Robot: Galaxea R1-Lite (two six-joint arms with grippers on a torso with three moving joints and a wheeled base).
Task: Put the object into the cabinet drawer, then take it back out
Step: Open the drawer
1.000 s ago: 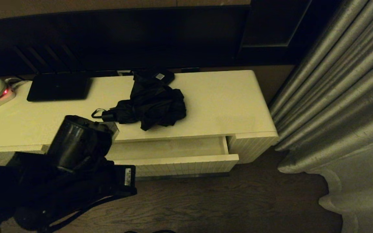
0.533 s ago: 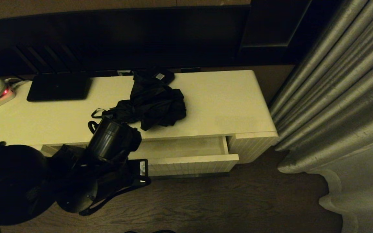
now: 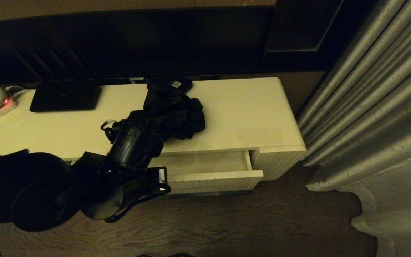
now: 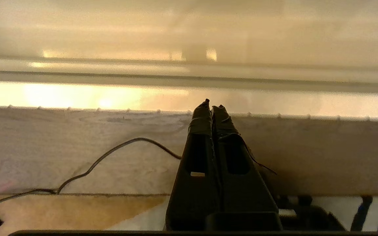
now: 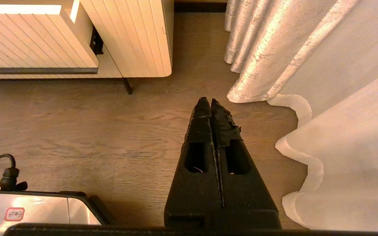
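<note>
Curtain [image 3: 376, 117]: heavy grey fabric in deep vertical folds, pooling on the wood floor to the cabinet's right; not part of the work.
Cabinet top [image 3: 248, 110]: smooth cream slab with rounded corners; carries every loose item.
Cabinet drawer [image 3: 209, 178]: pulled partly out, pale smooth interior, vertically ribbed front, thin dark strip along its lower edge visible in the right wrist view. Risk: the opening looks shallow, so loose fabric could catch on the front edge or hang over it.
Left arm [image 3: 130, 146]: dark glossy cylindrical wrist, reaching over the cabinet's front edge beside the umbrella's handle end.
Umbrella [image 3: 177, 114]: black compact folding type, lying on the cabinet top above the open drawer, not yet inside. Bunched, limp fabric; short cylindrical handle with a thin wrist loop at its left end. Risk: a pinch on cloth alone would likely let the body sag or unfurl.
Flat black device [image 3: 64, 95]: rigid rectangle, rear left, well apart from the umbrella.
Left gripper [image 4: 211, 105]: black tapered fingers pressed together, holding nothing. Risk: unless they spread first, they would nudge the umbrella instead of grasping it.
Right gripper [image 5: 211, 104]: fingers pressed together, empty, parked low above the floor.
Small black box [image 3: 177, 85]: rounded, white sticker, touching the umbrella's rear edge. Risk: dragging the fabric may pull it along.
</note>
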